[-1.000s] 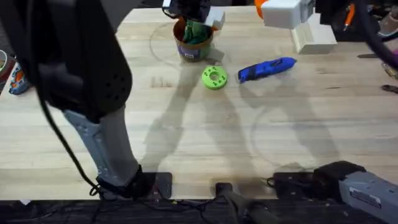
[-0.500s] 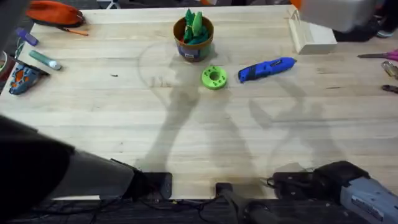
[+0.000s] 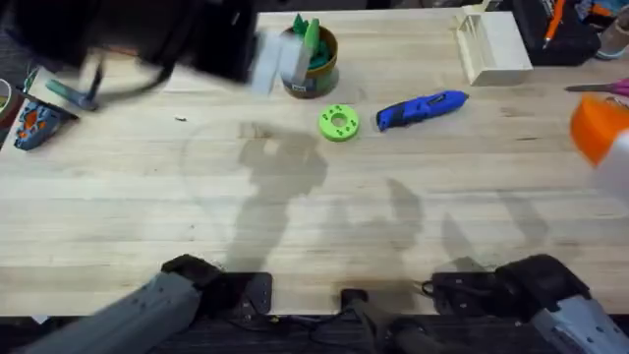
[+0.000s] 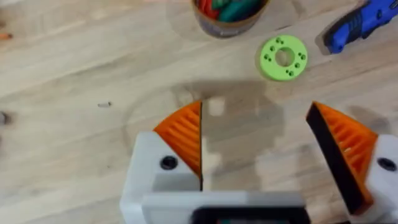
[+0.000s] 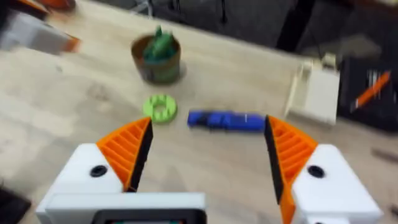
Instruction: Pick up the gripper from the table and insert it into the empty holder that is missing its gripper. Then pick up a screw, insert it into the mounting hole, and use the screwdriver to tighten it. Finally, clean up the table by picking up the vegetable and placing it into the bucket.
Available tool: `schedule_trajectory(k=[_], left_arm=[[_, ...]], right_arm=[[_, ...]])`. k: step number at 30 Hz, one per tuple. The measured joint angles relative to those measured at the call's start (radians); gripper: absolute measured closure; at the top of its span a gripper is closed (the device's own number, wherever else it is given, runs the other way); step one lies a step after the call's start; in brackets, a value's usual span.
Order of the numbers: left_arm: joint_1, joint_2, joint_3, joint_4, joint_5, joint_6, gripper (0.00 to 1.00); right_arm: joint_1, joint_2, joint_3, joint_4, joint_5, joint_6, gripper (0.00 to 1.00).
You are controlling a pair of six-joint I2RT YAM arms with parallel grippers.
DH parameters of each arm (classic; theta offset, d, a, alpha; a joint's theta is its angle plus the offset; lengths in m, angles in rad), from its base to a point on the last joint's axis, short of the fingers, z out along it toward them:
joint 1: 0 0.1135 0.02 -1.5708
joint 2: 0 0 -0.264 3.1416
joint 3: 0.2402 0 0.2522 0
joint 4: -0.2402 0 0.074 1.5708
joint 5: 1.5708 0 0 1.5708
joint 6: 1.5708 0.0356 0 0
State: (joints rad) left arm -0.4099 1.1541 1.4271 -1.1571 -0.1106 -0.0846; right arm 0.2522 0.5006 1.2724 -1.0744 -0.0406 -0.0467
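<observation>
A mustard-yellow bucket (image 3: 313, 69) stands at the far middle of the table with a green vegetable (image 3: 311, 41) sticking out of it. The blue screwdriver (image 3: 423, 108) lies to its right, also in the right wrist view (image 5: 226, 120). My left gripper (image 3: 273, 61) hovers blurred just left of the bucket; its wrist view shows it open (image 4: 255, 143) with nothing between the orange pads. My right gripper (image 3: 598, 133) hangs at the right edge, open and empty (image 5: 208, 155). The small orange gripper piece is out of view, and the screw lies on the table, left of the green disc. I cannot tell where the holder is.
A green round disc with holes (image 3: 338, 123) lies between the bucket and the screwdriver. A white boxy plastic stand (image 3: 494, 47) sits at the far right corner. Small tools lie along the left edge (image 3: 34, 116) and the far right edge (image 3: 611, 88).
The left arm has swung up from the lower left, and its gripper is now beside the bucket. The right gripper has moved from the far right corner down to the right edge.
</observation>
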Motion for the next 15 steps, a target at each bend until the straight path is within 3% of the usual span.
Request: schedule_trajectory(k=[5, 8, 15], left_arm=[[0.0, -0.297, -0.253, 0.029, -0.022, -0.074, 0.013], [0.0, -0.454, -0.372, 0.03, -0.029, -0.106, 0.013], [0.0, -0.652, -0.465, 0.032, -0.041, -0.141, 0.013]], right_arm=[[0.0, -0.032, 0.0, -0.197, 0.019, 0.025, 0.01], [0.0, -0.032, -0.021, -0.232, 0.022, 0.051, 0.01], [0.0, -0.032, -0.164, -0.24, 0.022, 0.107, 0.01]])
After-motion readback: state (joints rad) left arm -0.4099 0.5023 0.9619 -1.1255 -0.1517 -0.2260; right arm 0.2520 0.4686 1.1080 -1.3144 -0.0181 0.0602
